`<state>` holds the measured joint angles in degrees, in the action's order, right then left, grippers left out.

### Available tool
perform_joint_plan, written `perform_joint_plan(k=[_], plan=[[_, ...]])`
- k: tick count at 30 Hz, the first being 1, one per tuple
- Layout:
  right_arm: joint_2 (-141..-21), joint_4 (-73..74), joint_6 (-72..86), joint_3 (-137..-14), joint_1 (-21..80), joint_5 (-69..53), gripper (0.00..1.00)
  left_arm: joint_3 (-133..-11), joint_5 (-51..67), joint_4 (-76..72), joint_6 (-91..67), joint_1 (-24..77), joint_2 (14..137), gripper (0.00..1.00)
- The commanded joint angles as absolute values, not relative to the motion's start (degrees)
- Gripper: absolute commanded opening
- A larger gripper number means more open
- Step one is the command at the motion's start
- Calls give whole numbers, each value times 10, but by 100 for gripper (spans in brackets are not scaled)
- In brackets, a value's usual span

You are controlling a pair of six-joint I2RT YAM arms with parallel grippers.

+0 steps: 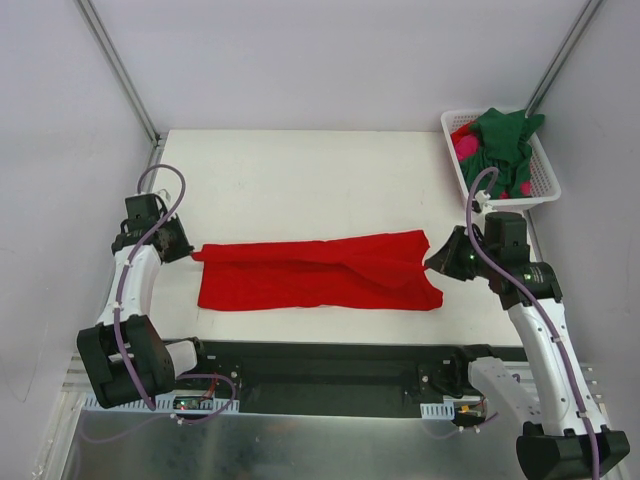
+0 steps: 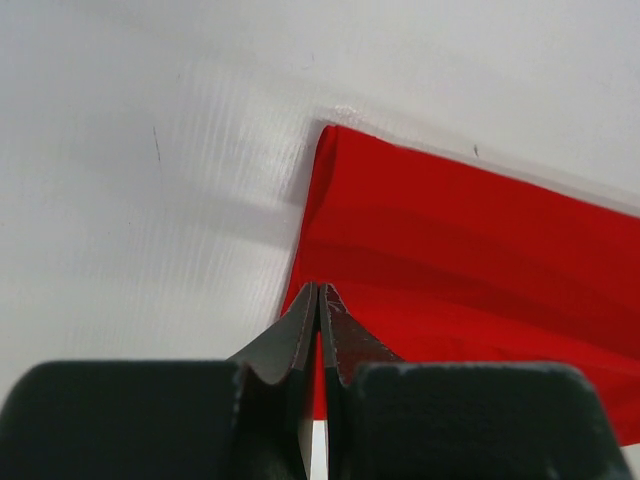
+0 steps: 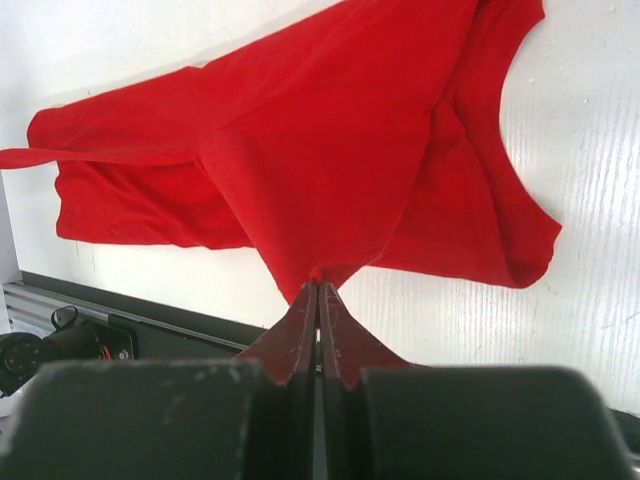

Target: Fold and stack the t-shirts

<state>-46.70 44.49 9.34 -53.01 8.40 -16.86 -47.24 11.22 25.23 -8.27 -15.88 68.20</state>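
red t-shirt (image 1: 315, 272), long axis left-right, ends pinched

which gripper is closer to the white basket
Right. The right gripper pinches the red t-shirt at its right end, close in front of the basket; the left gripper pinches the shirt's left end, across the table.

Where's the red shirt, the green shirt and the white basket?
red t-shirt (image 1: 300, 285): top view, middle of the spread cloth.
green t-shirt (image 1: 505, 135): top view, crumpled heap inside the basket.
white basket (image 1: 543, 172): top view, its slotted right wall.
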Motion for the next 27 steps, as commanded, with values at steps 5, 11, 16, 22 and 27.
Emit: perform_joint_plan(k=[5, 11, 16, 22, 27], plan=[[-436, 486, 81, -513, 86, -181, 1, -461, 85, 291, -60, -166, 647, 0], [-425, 491, 82, -508, 86, -184, 1, -465, 86, 306, -57, -167, 639, 0], [-421, 501, 79, -509, 85, -183, 1, -465, 93, 313, -58, -167, 632, 0], [-414, 518, 76, -516, 85, -180, 1, -465, 121, 324, -64, -166, 628, 0], [-412, 525, 76, -520, 86, -181, 2, -469, 123, 330, -64, -167, 633, 0]])
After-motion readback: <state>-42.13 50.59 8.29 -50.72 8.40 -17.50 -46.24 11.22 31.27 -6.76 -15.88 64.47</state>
